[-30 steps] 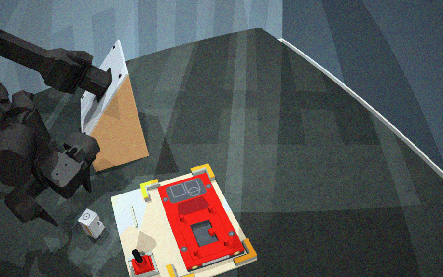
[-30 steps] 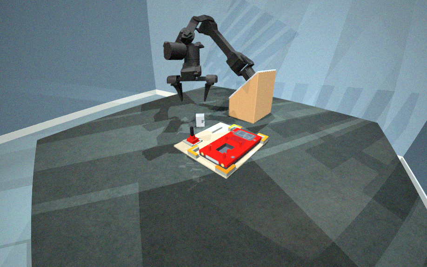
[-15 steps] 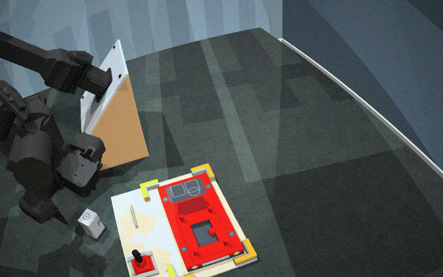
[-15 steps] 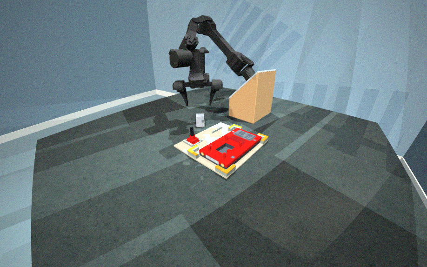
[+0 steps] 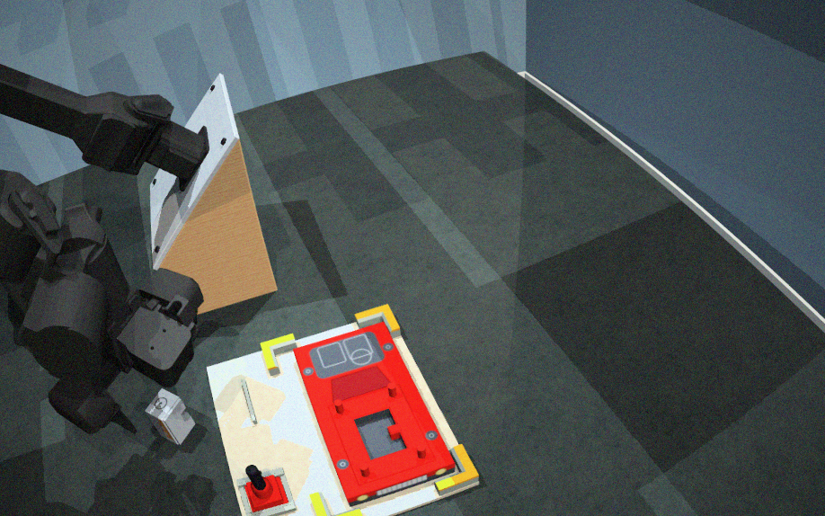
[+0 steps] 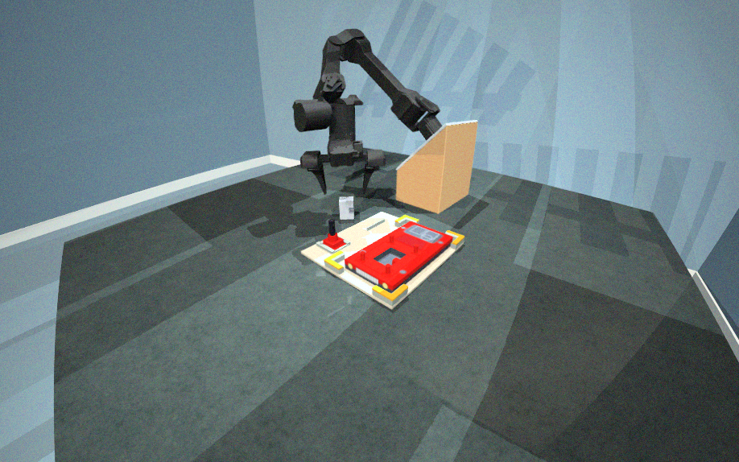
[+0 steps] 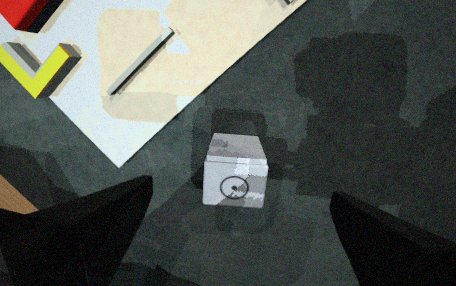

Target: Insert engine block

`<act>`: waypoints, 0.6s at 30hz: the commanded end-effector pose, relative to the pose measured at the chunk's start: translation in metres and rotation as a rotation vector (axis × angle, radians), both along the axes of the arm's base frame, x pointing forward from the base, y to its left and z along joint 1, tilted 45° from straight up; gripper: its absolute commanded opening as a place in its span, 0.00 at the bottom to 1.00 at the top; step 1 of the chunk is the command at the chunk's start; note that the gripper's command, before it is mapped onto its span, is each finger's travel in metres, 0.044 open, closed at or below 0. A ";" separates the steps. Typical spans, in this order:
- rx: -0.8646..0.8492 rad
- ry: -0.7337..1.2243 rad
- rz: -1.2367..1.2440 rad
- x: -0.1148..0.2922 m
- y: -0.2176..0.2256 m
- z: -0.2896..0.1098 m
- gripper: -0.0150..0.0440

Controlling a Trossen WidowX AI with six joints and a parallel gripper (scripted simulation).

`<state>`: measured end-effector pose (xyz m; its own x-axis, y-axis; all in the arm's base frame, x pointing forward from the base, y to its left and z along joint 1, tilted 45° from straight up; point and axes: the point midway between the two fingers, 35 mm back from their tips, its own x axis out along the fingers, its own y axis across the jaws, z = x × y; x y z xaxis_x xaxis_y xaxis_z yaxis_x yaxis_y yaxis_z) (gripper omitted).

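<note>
On the dark mottled floor (image 6: 490, 353) ringed by blue walls (image 6: 125, 81), the released black gripper (image 6: 344, 183) hangs over the small grey engine block (image 7: 235, 171).

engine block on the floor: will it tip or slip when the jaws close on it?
Probably stiff: the engine block looks like a solid box. It stands upright off the board, so an off-centre pinch might tip it. The open gripper hangs above it, jaws well apart.

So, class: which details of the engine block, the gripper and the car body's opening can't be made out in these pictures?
- Engine block: slot side, hidden in wrist view.
- Gripper: wrist view's bottom edge cuts the open fingers.
- Car body opening: its depth, too small in exterior view.
</note>
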<state>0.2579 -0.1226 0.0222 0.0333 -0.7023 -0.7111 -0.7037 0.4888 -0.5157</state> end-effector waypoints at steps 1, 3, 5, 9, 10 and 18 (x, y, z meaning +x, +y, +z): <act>0.000 0.014 0.002 -0.003 -0.005 -0.007 1.00; 0.000 0.014 0.001 -0.003 -0.007 -0.009 1.00; 0.000 0.014 0.001 -0.002 -0.009 -0.011 1.00; 0.000 0.014 0.001 -0.002 -0.014 -0.016 1.00; 0.000 0.014 0.001 -0.002 -0.015 -0.017 1.00; -0.001 0.014 0.001 -0.002 -0.024 -0.026 1.00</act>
